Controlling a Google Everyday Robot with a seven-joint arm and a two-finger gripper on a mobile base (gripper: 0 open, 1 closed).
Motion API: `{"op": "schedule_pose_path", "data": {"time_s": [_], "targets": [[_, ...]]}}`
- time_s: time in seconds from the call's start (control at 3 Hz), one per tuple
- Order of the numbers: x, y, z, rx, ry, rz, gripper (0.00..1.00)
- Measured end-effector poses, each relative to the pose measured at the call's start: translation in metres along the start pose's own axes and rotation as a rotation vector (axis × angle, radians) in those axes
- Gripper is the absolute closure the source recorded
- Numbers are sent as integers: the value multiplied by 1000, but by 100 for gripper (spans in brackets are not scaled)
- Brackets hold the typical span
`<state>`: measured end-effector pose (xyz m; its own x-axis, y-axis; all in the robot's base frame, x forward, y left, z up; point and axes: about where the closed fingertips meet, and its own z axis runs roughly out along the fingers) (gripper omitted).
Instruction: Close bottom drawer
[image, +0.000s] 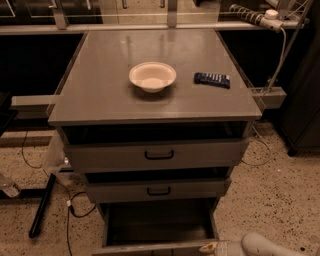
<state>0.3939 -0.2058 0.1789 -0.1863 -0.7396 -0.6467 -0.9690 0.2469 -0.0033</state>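
Lowest in the cabinet (150, 100), bottom drawer (160, 222) pulled wide open, gripper (212, 246) by its front corner, state unclear

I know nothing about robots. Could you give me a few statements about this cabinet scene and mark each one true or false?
1. The lowest grey metal drawer stands pulled out, with its inside showing. True.
2. The white round bowl sits inside that drawer. False: it stands on the grey cabinet top.
3. The small dark rectangular object lies left of the bowl in the picture. False: it lies to the bowl's right, apart from it.
4. The robot's gripper is at the picture's bottom edge, by the front of the lowest drawer. True.
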Motion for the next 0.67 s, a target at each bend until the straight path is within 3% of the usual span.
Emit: {"op": "schedule_pose_path", "data": {"time_s": [0.33, 0.67], "targets": [[4, -15, 8, -5, -28, 41, 0], [4, -14, 8, -5, -28, 41, 19]]}}
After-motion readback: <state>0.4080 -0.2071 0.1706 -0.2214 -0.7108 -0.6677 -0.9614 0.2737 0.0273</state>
